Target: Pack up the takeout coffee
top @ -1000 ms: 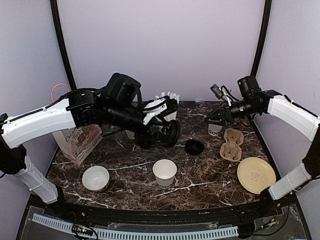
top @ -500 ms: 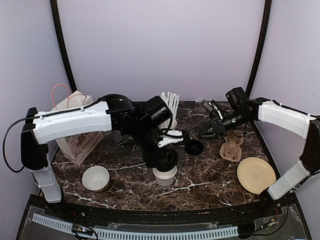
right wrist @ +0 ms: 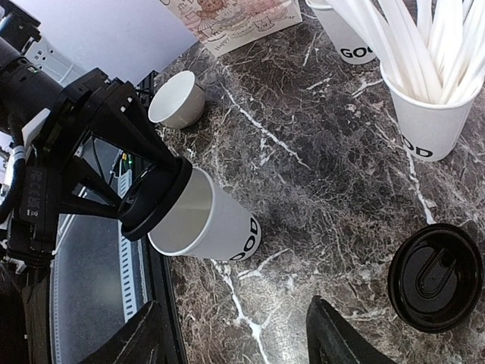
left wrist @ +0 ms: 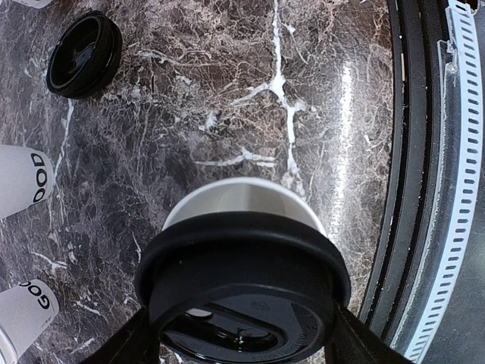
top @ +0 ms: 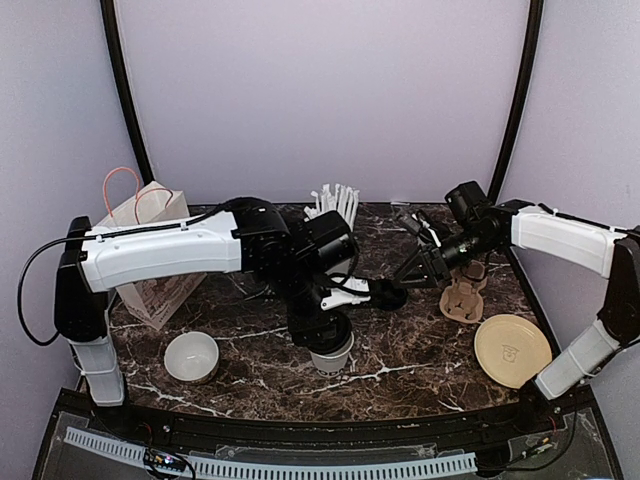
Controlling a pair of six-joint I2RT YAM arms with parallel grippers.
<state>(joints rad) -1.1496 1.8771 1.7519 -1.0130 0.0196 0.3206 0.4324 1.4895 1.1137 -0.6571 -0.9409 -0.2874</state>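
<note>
early stage. left pincer [left wrist: 242, 337] is clamped on a round black plastic lid [left wrist: 242, 292], holding it tilted over the rim of a small white paper cup with dark lettering [right wrist: 220, 227], at 6 o'clock on the dark marble bench [top: 420, 350]. part of the cup mouth shows past the lid, so i'd say it's not seated yet. right pincer [right wrist: 235, 322] is spread wide and empty, hanging near a second round black lid [top: 388, 293] that lies loose at 1 o'clock of that cup. second printed white cup [right wrist: 345, 34] stands toward 11 o'clock, top out of frame. brown moulded cup carrier [top: 462, 300] at 3 o'clock has no cup that i can see. left to do, by my read: seat both lids, load both cups.
</note>
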